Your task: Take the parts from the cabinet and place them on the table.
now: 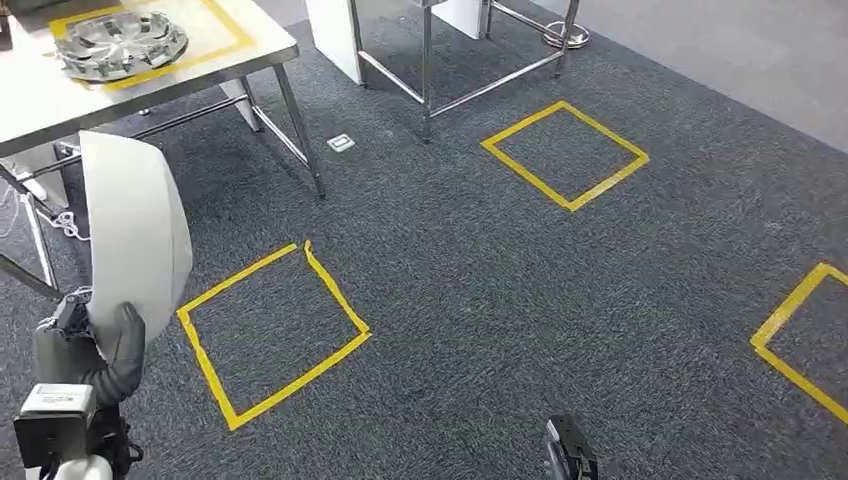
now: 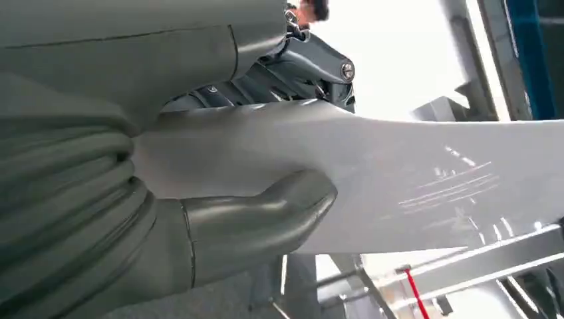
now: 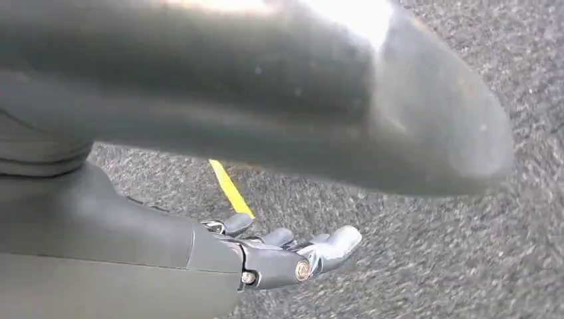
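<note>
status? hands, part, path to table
Left hand grips white curved part, held upright. Right hand holds nothing, fingers apart, over carpet. Table ahead-left already carries a silver disc part. Only yellow tape seen on the carpet between.

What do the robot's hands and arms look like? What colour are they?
The left hand has a thick, smooth grey thumb, a ribbed grey cover like a bendy hose at the wrist, and darker metal fingers with a shiny screw. The right hand is grey too, with dark fingers, pale tips and a small brass-coloured pin.

left hand (image 1: pixel 95 350): raised, fingers clamped on held part | right hand (image 3: pixel 279 256): hanging low, fingers apart, empty
</note>
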Motion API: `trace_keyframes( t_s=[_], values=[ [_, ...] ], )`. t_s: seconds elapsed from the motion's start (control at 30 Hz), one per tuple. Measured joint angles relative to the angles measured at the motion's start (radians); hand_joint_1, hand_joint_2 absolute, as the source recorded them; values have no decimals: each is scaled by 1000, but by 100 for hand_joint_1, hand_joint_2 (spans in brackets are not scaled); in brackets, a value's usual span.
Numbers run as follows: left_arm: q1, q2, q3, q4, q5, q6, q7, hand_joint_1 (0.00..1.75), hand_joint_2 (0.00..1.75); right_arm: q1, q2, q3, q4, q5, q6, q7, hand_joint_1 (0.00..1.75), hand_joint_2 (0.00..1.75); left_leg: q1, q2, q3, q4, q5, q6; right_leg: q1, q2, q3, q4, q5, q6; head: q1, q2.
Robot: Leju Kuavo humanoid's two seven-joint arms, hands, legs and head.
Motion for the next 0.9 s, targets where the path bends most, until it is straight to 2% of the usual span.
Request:
trace_keyframes(
  t_s=[0.03,0.07,0.1,0.13,0.17,0.2,0.23,0.27,0.3,0.33,0.37,0.4,0.43,0.5,0.53,0.57,0.6,0.63,0.67,0.7,0.73,0.77,0.83,0.87,0.9],
  values=[
    [3,-1,0,-5,0,0,0,175,175,-2,0,0,-1,0,0,0,0,0,12,-13,10,-10,7,9,-6,19,1,5,-9,9,2,0],
    [0,-2,1,-8,1,0,-2,175,175,-2,0,0,-1,0,0,0,0,0,13,-24,10,-12,10,13,-8,82,-8,32,-28,13,3,0],
    [-3,-3,2,-10,1,0,0,175,175,-1,1,0,-1,0,2,0,0,0,15,-35,8,-11,12,17,-10,122,-34,90,-64,17,6,0],
    [-2,-6,2,-10,1,0,0,175,175,3,0,0,-1,0,2,0,0,0,15,-50,7,-11,13,19,-11,144,-77,178,-106,20,8,0],
    [1,-6,2,-9,1,0,0,175,175,6,-1,0,-1,0,1,0,0,0,15,-66,6,-10,12,19,-11,150,-119,259,-136,22,8,0],
    [4,-6,2,-9,1,0,0,175,175,8,-1,0,-1,2,1,0,0,0,15,-82,4,-8,12,19,-10,151,-148,308,-142,23,8,0],
    [5,-6,3,-9,1,0,0,175,175,8,-1,0,-1,5,0,0,0,0,15,-99,4,-5,12,19,-11,152,-152,305,-123,22,8,0],
    [6,-6,4,-9,1,0,0,175,175,7,-1,0,-1,8,0,0,0,0,16,-113,4,-2,12,18,-12,153,-135,258,-84,21,9,0],
    [6,-6,4,-10,1,0,0,175,175,5,-1,0,-1,9,0,0,0,0,17,-129,5,1,10,15,-14,158,-100,178,-34,20,8,0],
    [6,-7,4,-10,1,0,0,175,175,4,-2,0,-1,11,0,0,0,0,19,-144,5,5,8,11,-18,182,-52,73,18,20,9,0],
    [7,-7,5,-12,1,0,0,175,175,3,-2,0,-1,14,0,1,0,0,21,-155,1,7,7,5,-24,240,-27,22,10,18,8,0],
    [7,-8,7,-15,2,2,0,175,175,3,-2,1,-1,16,0,2,0,0,16,-170,-6,15,7,-6,-19,244,-30,11,11,17,8,0],
    [10,-8,7,-17,3,2,-2,175,175,2,-2,1,-1,19,1,3,0,0,18,-178,-12,9,12,-13,-19,226,-30,13,13,13,8,0],
    [18,-7,8,-22,3,3,-3,175,175,1,-2,0,-1,21,2,3,0,0,22,-199,-15,-2,20,-27,-12,209,-29,13,15,0,8,0],
    [21,-5,8,-23,3,3,-3,175,175,-1,-1,0,-1,23,2,3,0,0,23,-206,-19,1,18,-34,-24,191,-26,1,21,-10,8,0],
    [23,-4,8,-24,3,3,-5,175,175,-3,-1,0,-2,24,4,3,0,0,14,-139,-25,20,5,-34,-22,180,-22,-3,21,-20,5,0],
    [20,-4,8,-26,3,4,-5,175,175,-3,-2,0,-2,24,5,2,0,0,14,-89,-51,75,-31,-38,-19,165,-21,-3,20,-28,-6,0],
    [19,-4,8,-25,3,4,-5,175,175,-2,-2,0,-2,24,5,2,0,0,16,-63,-87,151,-71,-42,-16,151,-21,-3,18,-30,-6,0],
    [22,-5,8,-25,3,4,-5,175,175,1,-2,0,-2,24,5,3,0,0,19,-54,-125,231,-106,-44,-14,135,-21,-3,17,-32,-7,0],
    [25,-5,8,-25,3,4,-5,175,175,2,-2,0,-2,24,6,3,0,0,21,-51,-156,297,-128,-47,-13,118,-22,-3,16,-33,-7,0],
    [26,-5,8,-25,3,4,-4,175,175,2,-2,0,-2,24,9,2,0,0,22,-49,-164,314,-123,-48,-13,104,-21,-2,15,-32,-7,0],
    [26,-5,8,-25,3,4,-4,175,175,1,-2,0,-2,21,14,-1,0,0,22,-47,-149,289,-100,-48,-13,92,-20,-2,15,-31,-7,0],
    [25,-5,8,-25,3,4,-1,175,175,-1,-2,0,-2,7,22,-5,0,0,22,-38,-46,108,-12,-42,-13,79,-12,-1,10,-23,-7,0],
    [25,-5,8,-27,2,5,0,175,175,-4,-1,-2,-2,-2,23,-7,0,0,21,-24,3,18,8,-35,-12,71,-8,-1,7,-19,-7,0],
    [24,-5,8,-28,1,5,2,175,175,-7,0,-6,-2,-11,25,-11,0,0,11,-18,16,1,-8,-30,-6,66,-12,2,5,-14,-7,0]
  ],
)
